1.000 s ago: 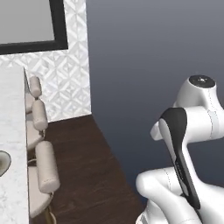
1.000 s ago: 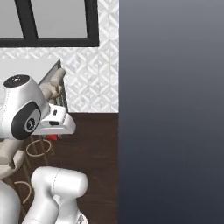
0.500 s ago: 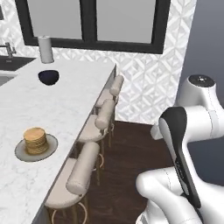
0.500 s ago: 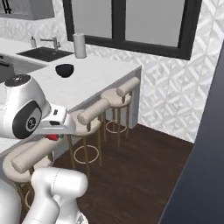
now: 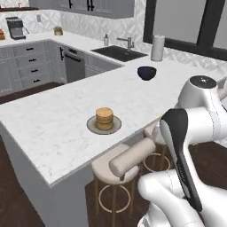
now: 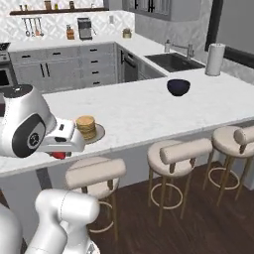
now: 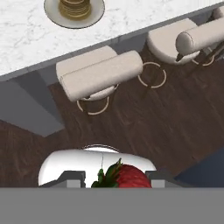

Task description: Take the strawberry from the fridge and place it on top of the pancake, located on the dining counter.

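So the strawberry [image 7: 124,177] is already gripped between the closed fingers [image 7: 114,178], held low over the floor by the stools [image 7: 97,75]. Placement is left: the pancake [image 5: 104,118] is waiting further off on the tabletop [image 5: 53,119].

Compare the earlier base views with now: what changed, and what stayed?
The base turned, swinging both views from the wall to the dining counter and its pancake. No object itself moved. The gripper stays shut on the strawberry, arm tucked as before.

The strawberry [image 7: 124,177] is cut off below; pancake [image 7: 75,7] seemingly cropped above.
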You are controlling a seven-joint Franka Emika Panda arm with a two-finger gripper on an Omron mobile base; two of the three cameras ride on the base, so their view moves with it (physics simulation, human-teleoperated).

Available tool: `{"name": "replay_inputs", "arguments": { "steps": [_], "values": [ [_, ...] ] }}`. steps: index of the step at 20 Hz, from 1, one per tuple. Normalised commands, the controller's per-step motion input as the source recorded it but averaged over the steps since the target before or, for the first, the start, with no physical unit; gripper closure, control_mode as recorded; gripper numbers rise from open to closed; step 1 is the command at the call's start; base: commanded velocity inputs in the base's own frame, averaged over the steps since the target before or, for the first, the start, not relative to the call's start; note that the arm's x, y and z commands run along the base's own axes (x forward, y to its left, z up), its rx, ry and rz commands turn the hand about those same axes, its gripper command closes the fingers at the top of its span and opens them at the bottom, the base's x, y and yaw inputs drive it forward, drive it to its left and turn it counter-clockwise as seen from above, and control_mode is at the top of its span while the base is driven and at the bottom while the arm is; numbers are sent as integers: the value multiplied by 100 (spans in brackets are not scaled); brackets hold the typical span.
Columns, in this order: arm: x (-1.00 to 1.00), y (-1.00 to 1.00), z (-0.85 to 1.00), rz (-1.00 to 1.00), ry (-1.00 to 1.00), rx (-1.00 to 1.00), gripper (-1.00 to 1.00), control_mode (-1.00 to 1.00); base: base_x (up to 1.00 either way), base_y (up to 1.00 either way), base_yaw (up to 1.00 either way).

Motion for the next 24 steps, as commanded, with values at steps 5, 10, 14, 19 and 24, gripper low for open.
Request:
{"name": "replay_inputs", "arguments": {
  "steps": [5,10,14,19,24],
  "values": [
    [0,0,0,0,0,0,100,100,27,-55,87],
    [0,0,0,0,0,0,100,100,22,-92,63],
    [0,0,0,0,0,0,100,100,13,-52,24],
    [0,0,0,0,0,0,100,100,21,40,-6],
    [0,0,0,0,0,0,100,100,18,75,-16]
  ]
}}
